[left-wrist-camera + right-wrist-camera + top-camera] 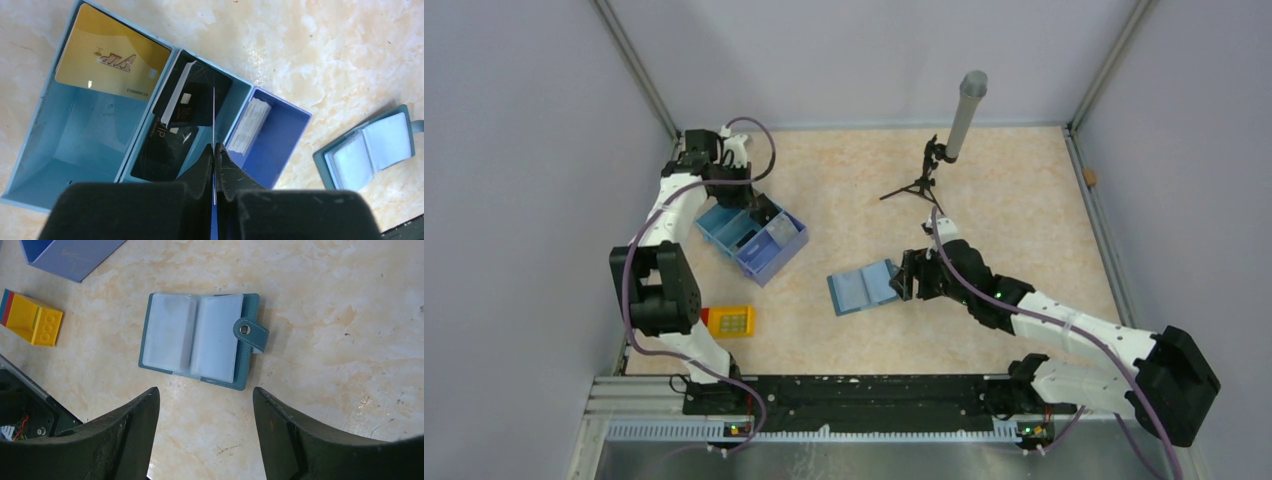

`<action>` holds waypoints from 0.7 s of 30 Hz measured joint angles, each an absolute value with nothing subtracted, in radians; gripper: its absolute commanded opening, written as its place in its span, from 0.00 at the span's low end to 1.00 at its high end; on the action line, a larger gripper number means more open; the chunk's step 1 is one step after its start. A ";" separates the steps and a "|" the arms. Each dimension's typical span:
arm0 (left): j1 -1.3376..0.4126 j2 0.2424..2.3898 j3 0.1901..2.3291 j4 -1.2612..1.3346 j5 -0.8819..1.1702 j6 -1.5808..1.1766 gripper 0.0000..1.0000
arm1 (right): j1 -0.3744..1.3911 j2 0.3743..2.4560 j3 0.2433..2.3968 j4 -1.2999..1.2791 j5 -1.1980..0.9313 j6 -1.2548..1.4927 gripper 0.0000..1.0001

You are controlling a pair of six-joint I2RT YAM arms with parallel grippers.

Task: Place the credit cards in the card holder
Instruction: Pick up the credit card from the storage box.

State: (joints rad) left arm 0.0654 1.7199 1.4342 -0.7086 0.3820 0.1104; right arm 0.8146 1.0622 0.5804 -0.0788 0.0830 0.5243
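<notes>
**Left pincer nips one card on edge above the tray; the holder lies open and waiting**

The left pincer [214,147] is closed, its tips pressed together over the middle compartment of the blue partitioned tray [60,165]. A thin pale line runs up from between the tips, and I take it for an edge-on card [213,115] pinched by its lower margin. The rest of the credit cards sit in the tray: a gold card [112,57] leaning in the left compartment, black cards [192,100] in the middle one, and a pale stack [250,125] on edge in the right one.

The card holder [200,340] lies spread open on the table [325,315], pale sleeves upward and its clasp tab folded out to the right. It is well apart from the tray. The right pincer [205,405] hangs over it with its jaws wide and nothing between them. A yellow block [32,317] stands off to one side, no part of the job.

The cards should be light, stiff and slick — a grip on the flat faces near one short edge, as here, leaves the far edge free to lead into a sleeve. The holder is probably soft and light enough to slide under a push, so its cover or spine wants pinning. The sleeves look thin and close-lying — a tilted card may snag at the mouth.
</notes>
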 measured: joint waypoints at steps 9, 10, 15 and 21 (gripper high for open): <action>0.067 1.587 1.357 -0.706 0.365 0.074 0.00 | 0.815 1.041 0.580 -0.095 0.085 0.524 0.67; 0.067 1.568 1.345 -0.703 0.358 0.064 0.00 | 0.815 1.041 0.580 -0.096 0.085 0.524 0.67; 0.070 1.505 1.302 -0.691 0.331 0.002 0.00 | 0.815 1.041 0.580 -0.097 0.085 0.524 0.67; 0.080 1.429 1.232 -0.656 0.333 -0.052 0.00 | 0.815 1.041 0.583 -0.098 0.085 0.518 0.67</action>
State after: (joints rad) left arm 0.0795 1.4292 1.2324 -0.6556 0.3328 -0.0525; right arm 0.8146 1.0409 0.5835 -0.0978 0.0849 0.5182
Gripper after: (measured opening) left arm 0.001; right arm 0.672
